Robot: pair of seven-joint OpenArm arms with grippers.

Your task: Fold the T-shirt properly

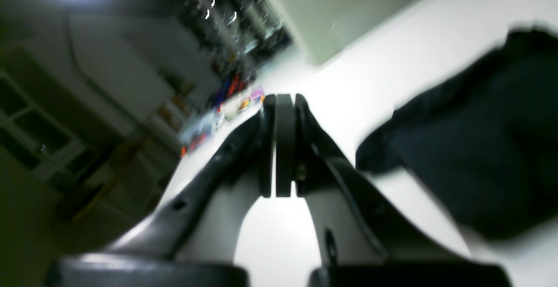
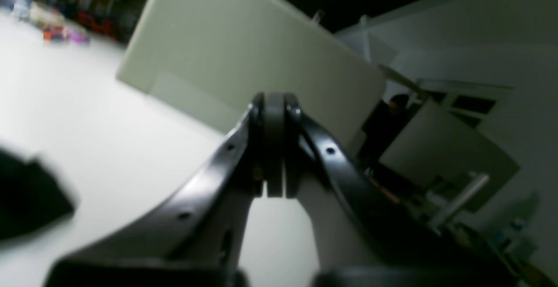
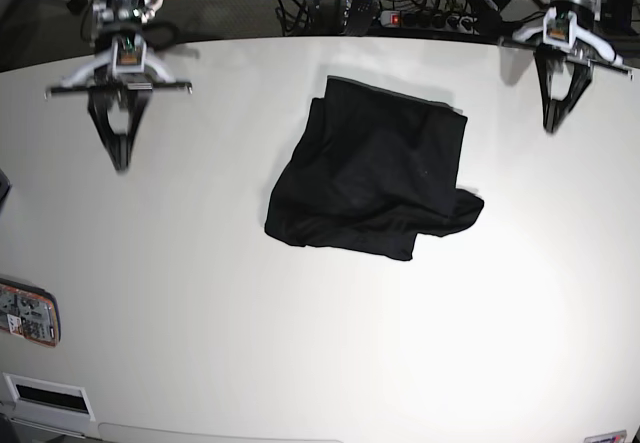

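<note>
Both wrist views are being blurred. The T-shirt (image 3: 375, 178) is lying loosely folded at the table's (image 3: 200, 293) middle, its inner layers being hidden. The left gripper (image 3: 550, 123) and right gripper (image 3: 120, 161) are being held closed, empty, well apart from it.

Black T-shirt (image 3: 375, 183), loosely folded and rumpled, flat at the table's middle

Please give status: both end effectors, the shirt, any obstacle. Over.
Left end effector and right end effector shut, empty. Plain black cloth T-shirt rumpled at table centre, untouched. Nothing in the way.
</note>
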